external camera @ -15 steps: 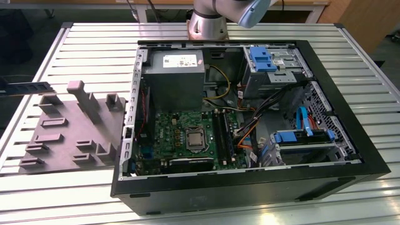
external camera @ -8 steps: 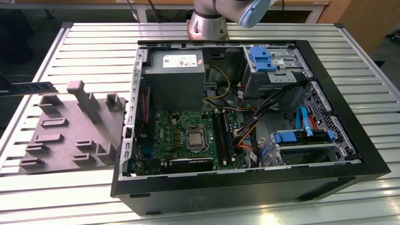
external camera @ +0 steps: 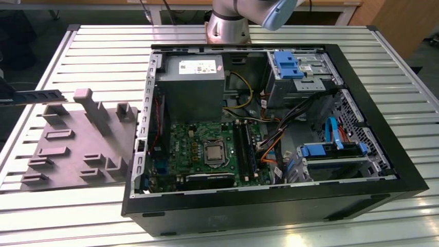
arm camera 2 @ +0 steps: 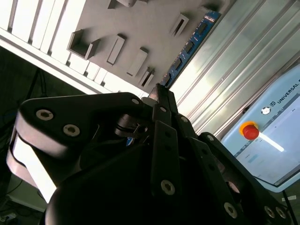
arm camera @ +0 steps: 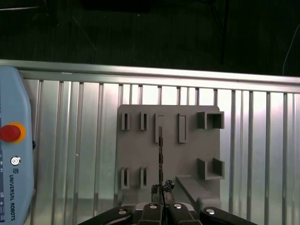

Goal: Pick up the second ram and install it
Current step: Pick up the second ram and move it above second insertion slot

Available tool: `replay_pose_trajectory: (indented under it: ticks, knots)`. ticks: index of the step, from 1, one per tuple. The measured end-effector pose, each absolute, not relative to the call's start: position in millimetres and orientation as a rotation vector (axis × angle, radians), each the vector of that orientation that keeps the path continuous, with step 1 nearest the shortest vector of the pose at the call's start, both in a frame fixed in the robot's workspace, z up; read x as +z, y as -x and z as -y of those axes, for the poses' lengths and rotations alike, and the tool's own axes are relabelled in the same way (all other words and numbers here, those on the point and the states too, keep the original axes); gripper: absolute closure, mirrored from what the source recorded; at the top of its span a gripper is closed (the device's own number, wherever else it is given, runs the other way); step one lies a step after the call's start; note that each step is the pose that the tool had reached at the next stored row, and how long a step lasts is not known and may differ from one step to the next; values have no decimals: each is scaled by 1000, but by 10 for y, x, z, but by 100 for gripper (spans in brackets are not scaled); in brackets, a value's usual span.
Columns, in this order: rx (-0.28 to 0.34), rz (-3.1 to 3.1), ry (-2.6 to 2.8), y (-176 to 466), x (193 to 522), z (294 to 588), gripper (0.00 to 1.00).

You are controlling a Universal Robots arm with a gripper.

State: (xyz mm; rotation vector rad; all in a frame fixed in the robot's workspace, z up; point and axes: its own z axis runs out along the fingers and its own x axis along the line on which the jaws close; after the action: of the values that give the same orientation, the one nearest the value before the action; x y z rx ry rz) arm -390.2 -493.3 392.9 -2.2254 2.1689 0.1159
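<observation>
My gripper (arm camera: 161,200) is shut on the second ram (arm camera: 161,150), a long dark stick seen edge-on in the first wrist view. It hangs above the grey tray (arm camera: 187,154), over one of the tray's slots. In the second wrist view the ram (arm camera 2: 188,48) juts out from the closed fingertips (arm camera 2: 158,93) towards the tray (arm camera 2: 140,23). The exterior view shows the ram (external camera: 40,96) lying level in the air at the far left, above the back end of the tray (external camera: 69,149).
An open computer case (external camera: 274,128) lies at the exterior view's right, with the green motherboard (external camera: 205,149) and memory slots (external camera: 245,149) inside. Cables and blue drive brackets (external camera: 322,149) crowd its right half. A teach pendant (arm camera: 14,154) lies beside the tray on the ribbed table.
</observation>
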Motion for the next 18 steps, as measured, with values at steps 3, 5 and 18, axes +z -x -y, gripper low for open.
replay_pose_trajectory:
  ticks: [3,5,18]
  knots:
    - [116,-2169,2225,3884,3930,4933,89]
    - [116,-2169,2225,3871,3930,4933,89]
    - [116,-2169,2225,3789,3930,4933,89]
